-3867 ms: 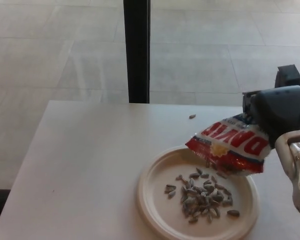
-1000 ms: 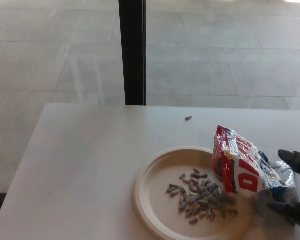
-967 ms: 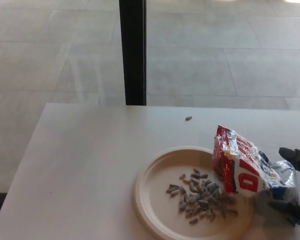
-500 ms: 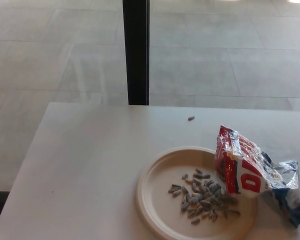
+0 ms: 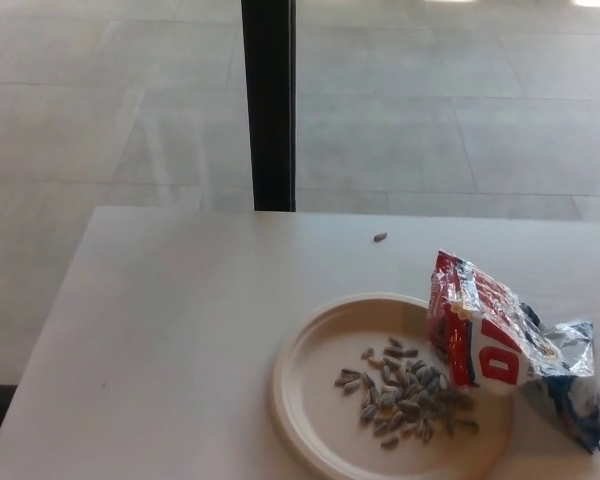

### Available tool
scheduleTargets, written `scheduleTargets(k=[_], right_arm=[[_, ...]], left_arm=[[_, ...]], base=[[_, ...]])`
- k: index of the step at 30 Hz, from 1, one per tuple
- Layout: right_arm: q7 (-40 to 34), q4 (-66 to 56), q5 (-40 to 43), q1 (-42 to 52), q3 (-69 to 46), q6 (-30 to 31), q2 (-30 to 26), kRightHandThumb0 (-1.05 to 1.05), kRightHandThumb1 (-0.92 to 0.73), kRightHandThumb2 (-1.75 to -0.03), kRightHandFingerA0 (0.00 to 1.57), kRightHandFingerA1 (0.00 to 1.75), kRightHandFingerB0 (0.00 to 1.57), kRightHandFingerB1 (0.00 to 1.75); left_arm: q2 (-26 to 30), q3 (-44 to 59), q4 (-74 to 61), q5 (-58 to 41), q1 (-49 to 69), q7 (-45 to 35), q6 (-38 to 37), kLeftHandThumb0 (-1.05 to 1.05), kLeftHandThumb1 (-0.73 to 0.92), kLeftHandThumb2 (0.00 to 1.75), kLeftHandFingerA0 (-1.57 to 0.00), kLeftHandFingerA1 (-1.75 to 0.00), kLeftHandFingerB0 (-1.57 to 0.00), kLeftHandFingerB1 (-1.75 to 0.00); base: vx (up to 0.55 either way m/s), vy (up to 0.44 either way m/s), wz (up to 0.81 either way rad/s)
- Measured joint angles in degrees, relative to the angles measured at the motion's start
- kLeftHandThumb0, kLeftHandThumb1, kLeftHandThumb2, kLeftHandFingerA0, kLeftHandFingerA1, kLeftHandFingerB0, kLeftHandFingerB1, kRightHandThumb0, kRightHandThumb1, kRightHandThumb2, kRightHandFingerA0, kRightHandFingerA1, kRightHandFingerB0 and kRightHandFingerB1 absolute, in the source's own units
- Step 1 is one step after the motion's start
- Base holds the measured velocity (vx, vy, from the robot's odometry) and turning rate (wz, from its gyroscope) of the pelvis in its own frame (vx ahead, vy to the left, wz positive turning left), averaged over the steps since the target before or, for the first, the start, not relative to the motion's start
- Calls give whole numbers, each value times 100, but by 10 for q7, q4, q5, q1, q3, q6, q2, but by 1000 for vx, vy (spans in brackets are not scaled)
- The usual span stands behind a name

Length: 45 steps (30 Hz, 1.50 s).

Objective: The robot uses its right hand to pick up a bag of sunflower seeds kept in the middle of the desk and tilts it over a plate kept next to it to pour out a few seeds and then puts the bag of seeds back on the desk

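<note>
The red, white and blue bag of sunflower seeds [image 5: 500,345] lies crumpled on the desk at the right, its open red end resting over the right rim of the plate. The cream round plate [image 5: 305,375] sits in front of me with a pile of sunflower seeds [image 5: 405,392] on its right half. Neither of my hands shows in the head view, and nothing holds the bag.
One stray seed [image 5: 380,237] lies on the white desk [image 5: 180,330] behind the plate. A black vertical post [image 5: 268,100] stands beyond the desk's far edge, against a grey tiled floor. The desk's left edge runs diagonally at the left.
My right hand, which was open beside the bag's right end a second ago, has gone out of view to the right. The bag stays lying against the plate.
</note>
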Motion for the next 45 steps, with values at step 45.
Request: scheduleTargets(k=[45], right_arm=[[-196, 632, 27, 107, 61, -255, 111, -79, -53, -91, 21, 70, 2, 51]], left_arm=[[-9, 33, 12, -13, 10, 32, 40, -72, 60, 98, -45, -64, -30, -53]], base=[[0, 0, 0]])
